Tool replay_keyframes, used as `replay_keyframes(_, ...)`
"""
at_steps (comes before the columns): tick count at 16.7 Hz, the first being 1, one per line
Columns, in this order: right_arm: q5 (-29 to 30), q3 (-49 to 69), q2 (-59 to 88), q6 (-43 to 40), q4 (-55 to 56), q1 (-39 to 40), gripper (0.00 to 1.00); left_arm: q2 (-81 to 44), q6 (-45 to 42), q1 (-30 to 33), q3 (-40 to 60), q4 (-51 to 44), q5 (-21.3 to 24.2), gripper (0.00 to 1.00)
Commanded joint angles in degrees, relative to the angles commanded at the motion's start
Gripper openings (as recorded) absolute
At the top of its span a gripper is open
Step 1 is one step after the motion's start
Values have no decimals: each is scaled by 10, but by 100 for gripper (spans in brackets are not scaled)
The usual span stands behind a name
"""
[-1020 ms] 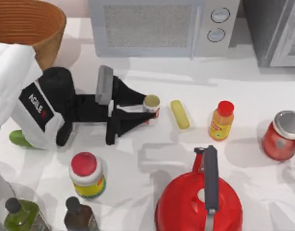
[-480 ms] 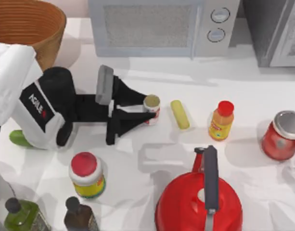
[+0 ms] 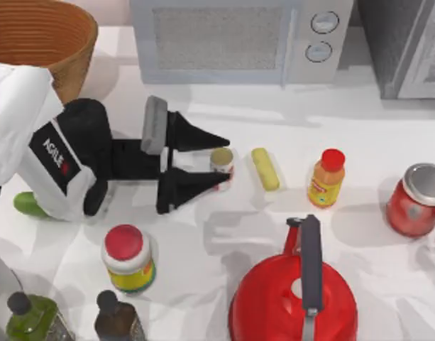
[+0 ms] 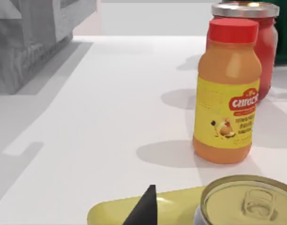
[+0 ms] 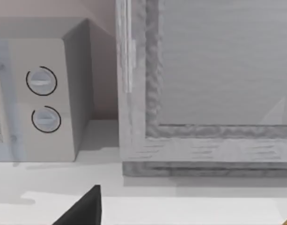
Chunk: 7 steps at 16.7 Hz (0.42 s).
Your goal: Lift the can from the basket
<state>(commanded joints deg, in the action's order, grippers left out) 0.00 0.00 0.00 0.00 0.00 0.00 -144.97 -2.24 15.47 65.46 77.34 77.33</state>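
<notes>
We see our left gripper (image 3: 226, 159) reaching low over the table (image 3: 274, 206) with its two fingers spread apart, one on either side of the can (image 3: 221, 162), neither visibly pressing it. There is one such small can, and it stands upright on the table between the fingertips, not in the basket (image 3: 40, 35), which sits well behind the gripper at the table's far left corner. Just beyond the fingertips lies one yellow oblong object (image 3: 265, 168), then one orange bottle (image 3: 326, 177) with a red cap, and farther on one larger red can (image 3: 414, 199). Toward the near side of the gripper we count one red kettle (image 3: 292, 298) and one red-lidded jar (image 3: 128, 259). The left wrist view shows the can's lid (image 4: 248, 204) close up. In the right wrist view one dark fingertip of our right arm shows; we cannot tell that gripper's state.
</notes>
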Motion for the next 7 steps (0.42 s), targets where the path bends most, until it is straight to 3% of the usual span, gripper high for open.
replay_keyframes(2, 0, 0, 0, 0, 0, 0, 100, 0, 0, 0, 0, 0, 0, 100)
replay_keyframes(7, 0, 0, 0, 0, 0, 0, 100, 0, 0, 0, 0, 0, 0, 100)
